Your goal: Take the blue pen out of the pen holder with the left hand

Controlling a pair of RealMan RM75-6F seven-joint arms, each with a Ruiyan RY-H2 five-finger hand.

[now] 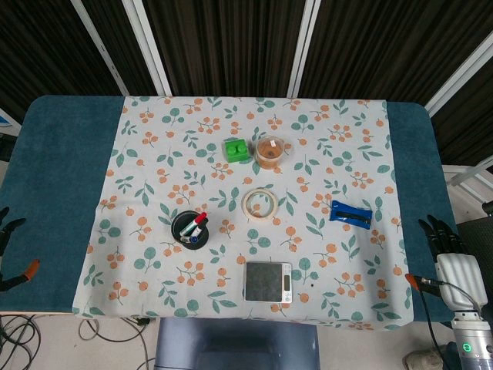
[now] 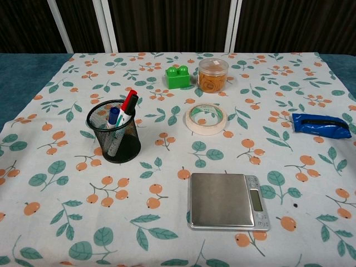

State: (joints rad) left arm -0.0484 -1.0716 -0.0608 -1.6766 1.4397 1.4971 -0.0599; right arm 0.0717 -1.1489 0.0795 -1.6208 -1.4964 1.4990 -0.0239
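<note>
A black mesh pen holder (image 2: pixel 114 138) (image 1: pixel 189 228) stands on the floral cloth left of centre. A blue-capped pen (image 2: pixel 113 117) (image 1: pixel 194 239) leans in it beside a red-capped pen (image 2: pixel 129 99) (image 1: pixel 199 219) and a dark one. My left hand (image 1: pixel 6 231) shows only as dark fingertips at the far left edge of the head view, far from the holder. My right hand (image 1: pixel 444 236) hangs off the table's right edge with its fingers spread, holding nothing. Neither hand appears in the chest view.
A roll of tape (image 2: pixel 204 119) lies mid-table, with a green block (image 2: pixel 179 77) and a jar of orange bands (image 2: pixel 213 75) behind it. A silver scale (image 2: pixel 227 201) sits at the front. A blue pouch (image 2: pixel 321 125) lies to the right.
</note>
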